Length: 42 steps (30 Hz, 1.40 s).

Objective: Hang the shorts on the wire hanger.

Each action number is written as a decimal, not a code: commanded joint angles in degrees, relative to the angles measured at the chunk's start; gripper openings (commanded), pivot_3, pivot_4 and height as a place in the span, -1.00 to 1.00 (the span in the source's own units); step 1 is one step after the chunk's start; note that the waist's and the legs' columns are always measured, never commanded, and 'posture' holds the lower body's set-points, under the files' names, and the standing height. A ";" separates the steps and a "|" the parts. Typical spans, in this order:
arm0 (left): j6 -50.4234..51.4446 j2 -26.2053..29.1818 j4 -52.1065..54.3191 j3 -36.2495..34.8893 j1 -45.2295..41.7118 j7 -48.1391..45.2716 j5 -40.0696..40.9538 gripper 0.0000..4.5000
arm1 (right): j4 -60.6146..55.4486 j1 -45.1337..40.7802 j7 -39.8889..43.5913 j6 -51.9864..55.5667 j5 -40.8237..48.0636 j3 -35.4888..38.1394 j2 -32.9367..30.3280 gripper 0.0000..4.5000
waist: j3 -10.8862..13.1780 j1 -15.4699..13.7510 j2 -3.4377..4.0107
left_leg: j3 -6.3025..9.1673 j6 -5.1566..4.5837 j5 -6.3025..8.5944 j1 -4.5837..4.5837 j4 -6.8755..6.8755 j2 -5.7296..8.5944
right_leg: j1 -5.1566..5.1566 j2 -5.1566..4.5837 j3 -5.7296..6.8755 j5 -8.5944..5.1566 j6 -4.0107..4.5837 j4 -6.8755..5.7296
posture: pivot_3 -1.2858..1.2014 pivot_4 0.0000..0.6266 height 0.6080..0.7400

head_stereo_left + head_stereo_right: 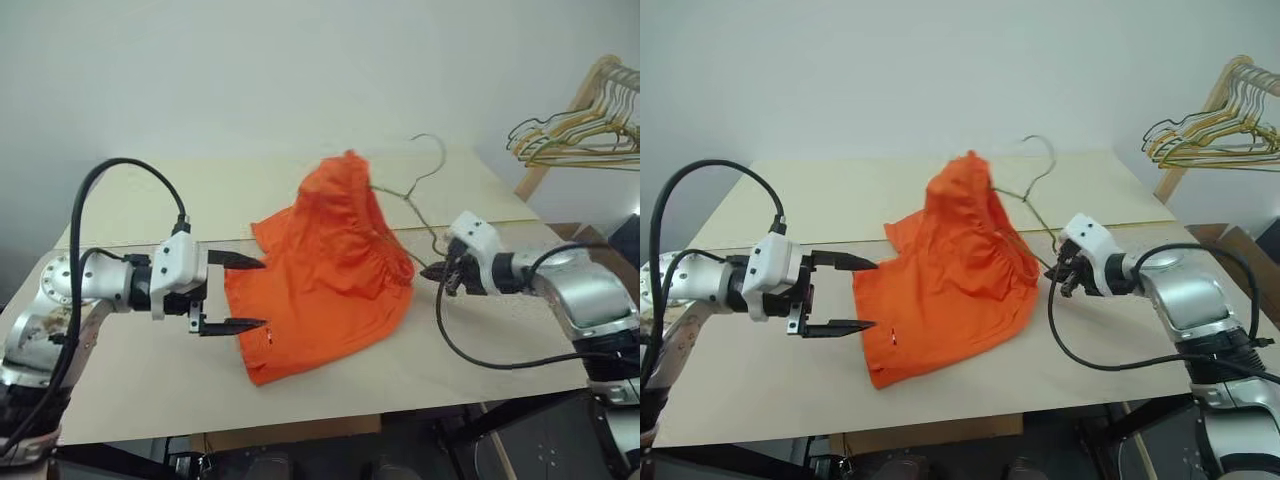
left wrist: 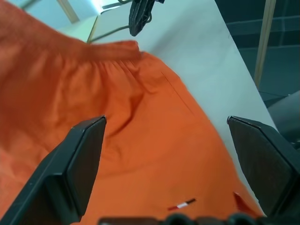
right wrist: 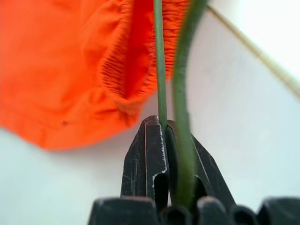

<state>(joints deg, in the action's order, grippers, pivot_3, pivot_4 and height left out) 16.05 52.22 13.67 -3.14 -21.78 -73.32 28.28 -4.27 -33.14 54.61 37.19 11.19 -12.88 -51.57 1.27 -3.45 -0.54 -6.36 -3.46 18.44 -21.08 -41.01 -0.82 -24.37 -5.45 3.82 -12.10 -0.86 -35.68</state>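
Nearest us, left side of the desk: our left gripper point(image 1: 240, 294) stands with its jaws wide apart and nothing in them, pointing across at the shorts point(image 1: 325, 265), whose hem lies just beyond its fingertips.
Middle of the desk: we see the shorts draped over the wire hanger point(image 1: 425, 205), partly raised.
Right side: our right gripper point(image 1: 438, 271) is clamped tight on the hanger's wire.
Far edge: the hook points away from us.
Nearer arm for the fabric: the left, we judge.

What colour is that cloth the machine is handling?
Bright orange: the shorts show best in the left eye view.
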 commanded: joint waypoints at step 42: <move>-37.00 -9.67 -50.95 23.60 -41.35 -19.18 -22.16 -1.00 | -9.20 -15.95 12.83 7.70 -9.17 -9.58 0.46 -1.00 | 0.01 4.55 -0.02 | -0.13 -0.12 0.07 -0.57 -0.47 -0.04 | -0.62 0.01 -0.14 0.03 -0.03 -0.33 | 0.02 -1.00 1.00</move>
<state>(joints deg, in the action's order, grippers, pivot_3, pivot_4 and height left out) -20.61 42.92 -39.34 20.74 -63.13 -91.17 6.30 -12.95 -46.63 68.04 43.58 3.30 -23.85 -50.82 1.28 1.10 -0.56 -6.49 -3.58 18.50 -21.78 -41.55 -0.86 -25.08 -5.44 3.68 -12.07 -0.89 -36.08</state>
